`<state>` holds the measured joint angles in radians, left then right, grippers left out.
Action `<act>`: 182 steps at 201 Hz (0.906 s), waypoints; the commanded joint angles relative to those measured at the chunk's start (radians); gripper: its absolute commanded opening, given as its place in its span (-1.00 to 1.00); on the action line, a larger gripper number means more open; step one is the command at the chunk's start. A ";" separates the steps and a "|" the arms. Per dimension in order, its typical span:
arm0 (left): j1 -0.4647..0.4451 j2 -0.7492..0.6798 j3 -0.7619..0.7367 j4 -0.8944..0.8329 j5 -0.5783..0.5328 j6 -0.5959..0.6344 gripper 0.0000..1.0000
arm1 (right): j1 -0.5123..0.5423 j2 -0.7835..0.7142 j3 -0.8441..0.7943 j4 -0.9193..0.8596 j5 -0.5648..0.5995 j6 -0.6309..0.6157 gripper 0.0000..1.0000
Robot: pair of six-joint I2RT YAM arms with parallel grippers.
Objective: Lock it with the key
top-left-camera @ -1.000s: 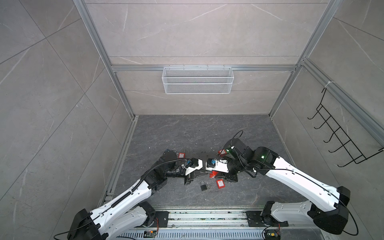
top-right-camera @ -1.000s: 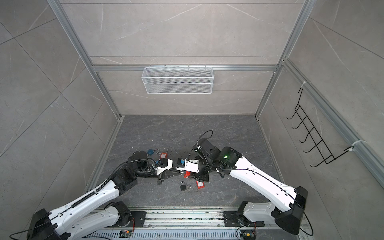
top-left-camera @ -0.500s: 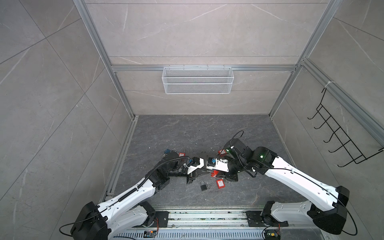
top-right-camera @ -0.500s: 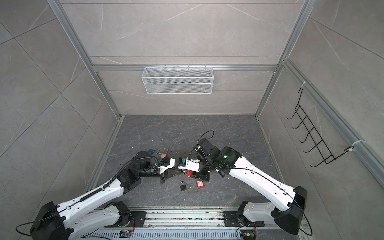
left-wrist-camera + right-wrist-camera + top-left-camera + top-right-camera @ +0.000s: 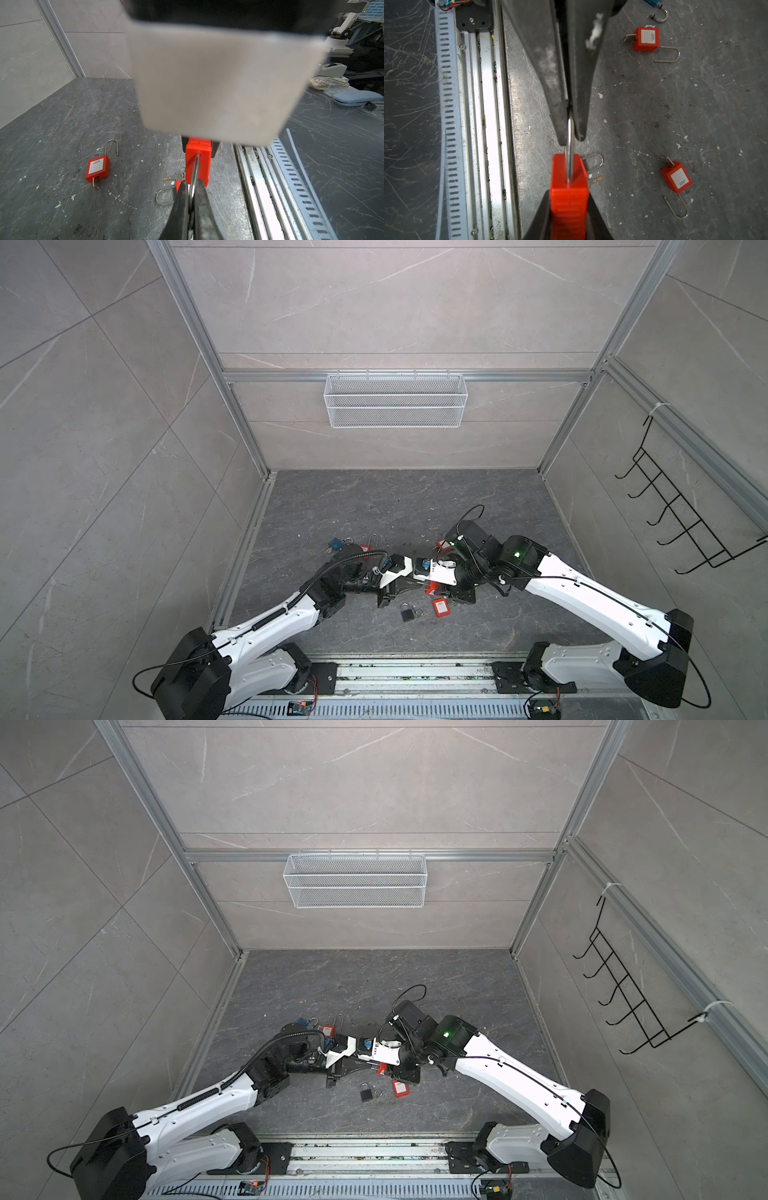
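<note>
The red padlock (image 5: 569,187) is held between both arms above the worktop (image 5: 62,124) — the left gripper (image 5: 191,184) is pinched tight on its thin shackle (image 5: 570,141), and the right gripper (image 5: 569,195) is clamped around the body. An off-axis push could let the smooth shackle twist or slip free — dropping the lock among the loose padlocks (image 5: 645,39).

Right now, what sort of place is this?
Probably a robot test cell: an aluminium frame around tiled walls, two robot arms on a base rail, loose padlocks.
</note>
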<state>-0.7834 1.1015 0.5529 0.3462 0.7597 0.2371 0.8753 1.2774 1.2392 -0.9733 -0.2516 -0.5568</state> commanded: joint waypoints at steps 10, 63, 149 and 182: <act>-0.135 0.012 0.041 0.000 -0.037 0.072 -1.00 | 0.038 0.015 0.053 0.487 -0.325 0.050 -0.96; -0.149 -0.025 0.042 -0.065 -0.111 0.098 -1.00 | 0.027 0.025 0.079 0.378 -0.271 0.019 -0.81; 0.071 -0.227 0.095 -0.341 0.020 0.140 -1.00 | 0.021 -0.184 -0.051 0.152 0.004 0.043 0.16; 0.079 -0.239 0.113 -0.369 0.037 0.156 -1.00 | 0.004 -0.198 -0.028 0.019 0.017 0.047 0.19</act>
<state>-0.7105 0.8860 0.6140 0.0017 0.7338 0.3519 0.8913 1.0798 1.2041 -0.8436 -0.2531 -0.5251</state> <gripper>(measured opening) 0.055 0.591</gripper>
